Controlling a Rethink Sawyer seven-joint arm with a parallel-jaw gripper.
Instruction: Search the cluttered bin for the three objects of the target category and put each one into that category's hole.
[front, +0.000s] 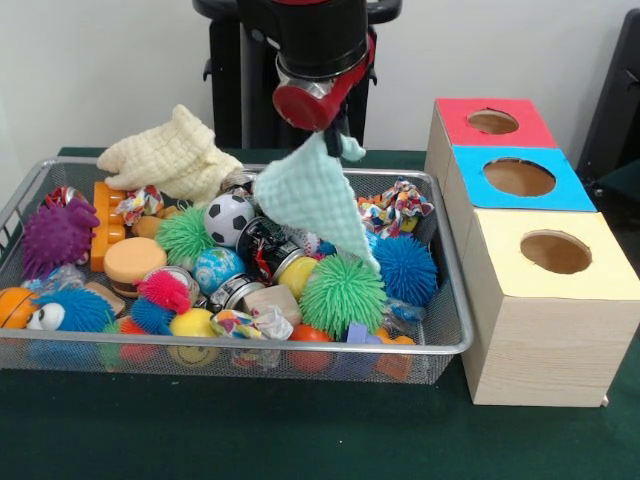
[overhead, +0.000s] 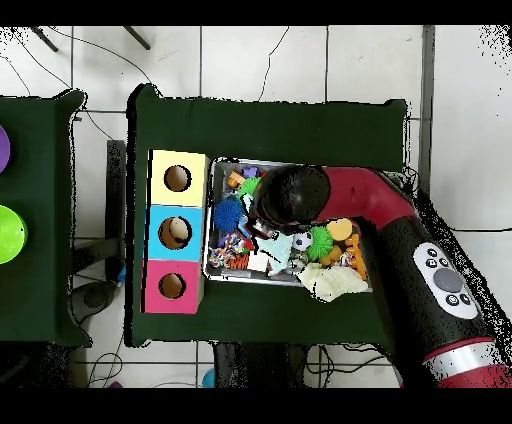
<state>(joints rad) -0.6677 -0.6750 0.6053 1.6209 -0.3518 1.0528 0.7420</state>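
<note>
The silver wire-mesh bin (front: 300, 352) sits on the green table, full of toys; it also shows in the overhead view (overhead: 212, 262), partly under my arm. My gripper (front: 335, 135) hangs above the bin's back middle, shut on a mint-green cloth (front: 310, 200) that dangles over the toys. A striped tiger shows in the overhead view, but no tan bear plush shows; it is hidden or out of view. The red-panelled hole (front: 492, 122) is the farthest on the wooden box at the right, and it also shows in the overhead view (overhead: 172, 286).
The blue-panelled hole (front: 518, 177) and yellow-panelled hole (front: 555, 252) lie nearer the camera. A cream cloth (front: 170, 155) drapes over the bin's back left rim. Green (front: 342, 295), blue (front: 405, 268) and purple (front: 58, 235) spiky balls, a soccer ball (front: 229, 218) and a rope toy (front: 395, 208) fill the bin.
</note>
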